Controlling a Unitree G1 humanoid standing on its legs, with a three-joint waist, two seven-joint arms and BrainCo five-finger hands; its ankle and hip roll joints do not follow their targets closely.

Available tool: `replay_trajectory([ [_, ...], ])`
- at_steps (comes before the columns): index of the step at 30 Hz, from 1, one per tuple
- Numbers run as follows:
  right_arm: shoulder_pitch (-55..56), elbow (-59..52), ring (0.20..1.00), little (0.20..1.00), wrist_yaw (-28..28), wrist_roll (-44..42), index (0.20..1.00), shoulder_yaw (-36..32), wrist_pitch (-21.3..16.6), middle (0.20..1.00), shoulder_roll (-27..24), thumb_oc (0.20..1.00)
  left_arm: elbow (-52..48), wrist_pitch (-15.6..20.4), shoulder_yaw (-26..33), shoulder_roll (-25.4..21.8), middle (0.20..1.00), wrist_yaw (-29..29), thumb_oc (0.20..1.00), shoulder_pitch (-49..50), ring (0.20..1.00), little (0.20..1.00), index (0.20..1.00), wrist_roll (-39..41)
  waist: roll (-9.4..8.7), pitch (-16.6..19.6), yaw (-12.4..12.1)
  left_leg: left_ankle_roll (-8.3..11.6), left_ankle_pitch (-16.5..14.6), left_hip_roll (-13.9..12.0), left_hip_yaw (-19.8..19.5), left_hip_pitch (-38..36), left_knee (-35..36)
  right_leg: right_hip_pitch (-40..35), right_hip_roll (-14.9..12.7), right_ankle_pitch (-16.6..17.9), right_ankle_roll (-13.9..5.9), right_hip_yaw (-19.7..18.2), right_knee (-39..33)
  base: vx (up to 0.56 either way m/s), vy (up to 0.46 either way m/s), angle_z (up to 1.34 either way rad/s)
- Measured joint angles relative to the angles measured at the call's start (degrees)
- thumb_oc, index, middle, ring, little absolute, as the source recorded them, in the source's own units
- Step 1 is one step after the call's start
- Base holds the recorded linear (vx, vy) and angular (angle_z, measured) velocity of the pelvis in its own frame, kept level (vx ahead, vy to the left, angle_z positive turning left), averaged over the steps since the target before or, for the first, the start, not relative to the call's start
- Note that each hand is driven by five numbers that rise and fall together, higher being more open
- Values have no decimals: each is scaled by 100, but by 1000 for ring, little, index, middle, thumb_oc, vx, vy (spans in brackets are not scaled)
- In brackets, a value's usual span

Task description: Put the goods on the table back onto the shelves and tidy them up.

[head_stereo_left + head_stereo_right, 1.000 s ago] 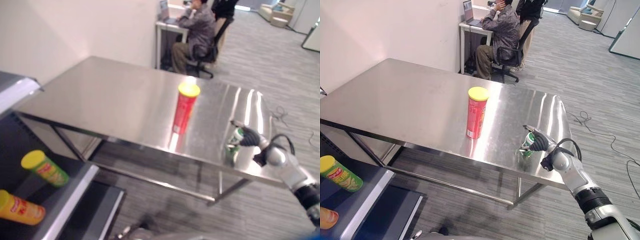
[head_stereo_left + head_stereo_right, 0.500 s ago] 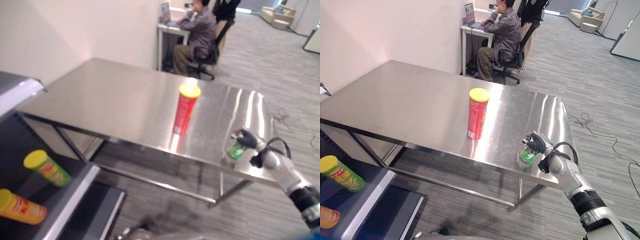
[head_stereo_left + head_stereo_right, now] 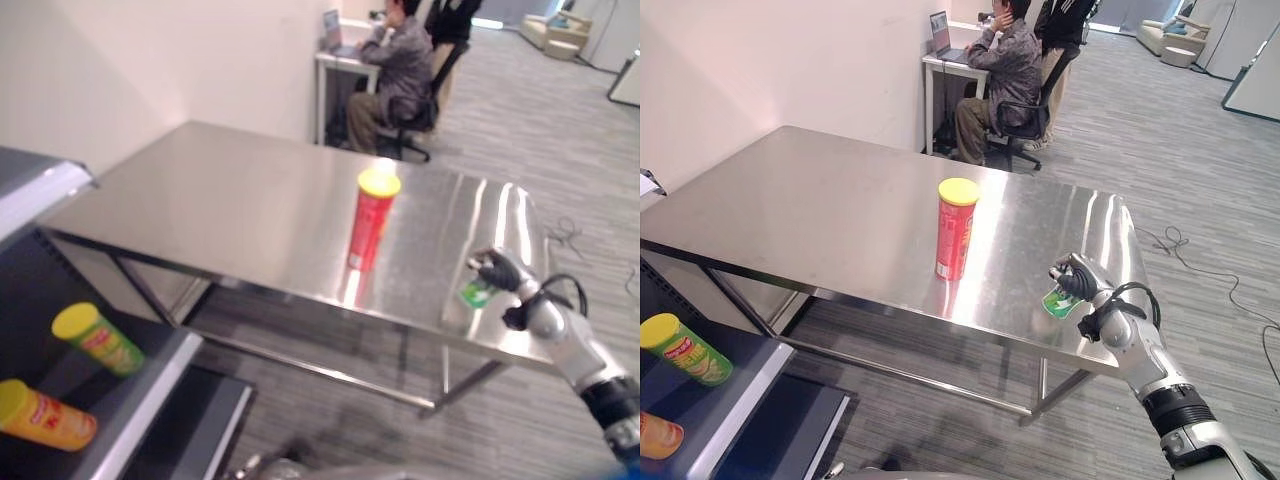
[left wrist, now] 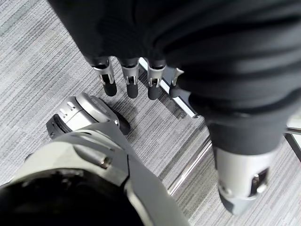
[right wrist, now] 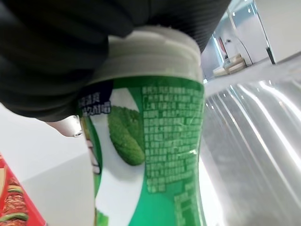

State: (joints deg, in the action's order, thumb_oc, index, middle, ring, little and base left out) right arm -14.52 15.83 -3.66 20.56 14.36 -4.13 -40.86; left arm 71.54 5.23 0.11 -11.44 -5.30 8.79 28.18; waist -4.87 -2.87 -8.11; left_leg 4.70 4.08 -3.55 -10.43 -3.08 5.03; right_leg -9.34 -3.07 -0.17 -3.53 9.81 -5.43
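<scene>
Silver-grey right arm (image 3: 1145, 355), smooth and rounded, ending in a black banded collar. Dark ribbed cover over wrist and hand back. Silver fingers (image 4: 128, 80) with dark tips.

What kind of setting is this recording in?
Probably an office with a mock shop corner: a steel table beside a shelf holding snack tubes, a person at a laptop desk behind.

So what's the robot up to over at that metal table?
It is clearing goods off the table onto shelves. Its right hand is closed round a small green bottle with a white cap near the table's edge. A tall red can with a yellow lid stands upright mid-table. Two yellow-lidded cans stand on the shelf. The left hand hangs idle, fingers relaxed.
</scene>
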Motion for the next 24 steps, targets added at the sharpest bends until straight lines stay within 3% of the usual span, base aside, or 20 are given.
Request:
replay_trajectory([
  [8,208,-983,200,200,-199,1005,200,-573,-16,200,-170,200,-119,15,45,52,1000,15,1000,7,1000,1000,1000,-33,4,-14,-36,-53,-13,109,5,35,0,34,-106,0,-25,5,1,-40,82,0],
  [14,309,-1657,200,200,-332,1264,200,-892,-25,200,-291,200,-109,46,124,41,1000,10,1000,12,1000,1000,1000,-65,-42,-56,-46,-133,-5,183,146,111,-1,187,-171,71,-129,-127,56,-100,46,-11],
  [18,192,-1788,200,200,-310,1259,200,-816,-35,200,-290,200,-39,38,221,57,1000,17,1000,-186,1000,1000,1000,-63,68,-407,-21,-269,-10,97,182,199,-1,678,-186,119,-198,-199,794,-128,-74,-20],
  [19,194,-1823,200,200,-286,1261,200,-829,-28,200,-307,200,-37,36,225,92,1000,27,1000,-225,1000,1000,1000,-61,168,-514,-33,-375,65,51,137,237,4,717,-214,41,-260,-267,939,-59,-141,25],
  [20,234,-1886,200,200,-273,1259,200,-884,-19,200,-360,200,-84,44,227,161,1000,68,1000,-291,1000,1000,1000,-60,296,-563,-1,-377,64,2,-10,233,-25,854,-281,-268,-243,-517,1577,-57,-110,46],
  [21,314,-1973,200,200,-237,1257,200,-924,-20,200,-431,200,-163,61,215,143,1000,63,1000,-280,1000,1000,1000,-60,354,-553,-18,-367,56,9,-99,290,-66,884,-369,-289,-319,-585,1770,-59,-192,62],
  [22,374,-2087,200,200,-204,1256,200,-998,-28,200,-470,200,-216,93,201,95,1000,63,1000,-286,1000,1000,1000,-62,377,-583,-49,-393,74,22,-170,364,-125,865,-527,-268,-333,-674,1852,-44,-248,44],
  [23,376,-2177,200,200,-184,1255,200,-1058,-56,200,-474,200,-246,109,201,80,1000,67,1000,-285,1000,1000,1000,-60,264,-571,-111,-442,110,30,-179,403,-123,878,-651,-260,-335,-773,1930,-9,-390,48],
  [24,613,-2388,200,200,-177,1253,200,-1289,-84,200,-479,200,-308,97,214,-6,1000,80,1000,-258,1000,1000,1000,-60,244,-570,-212,-431,112,19,-406,493,-183,730,-615,-350,-355,-1169,1939,-75,-361,62],
])
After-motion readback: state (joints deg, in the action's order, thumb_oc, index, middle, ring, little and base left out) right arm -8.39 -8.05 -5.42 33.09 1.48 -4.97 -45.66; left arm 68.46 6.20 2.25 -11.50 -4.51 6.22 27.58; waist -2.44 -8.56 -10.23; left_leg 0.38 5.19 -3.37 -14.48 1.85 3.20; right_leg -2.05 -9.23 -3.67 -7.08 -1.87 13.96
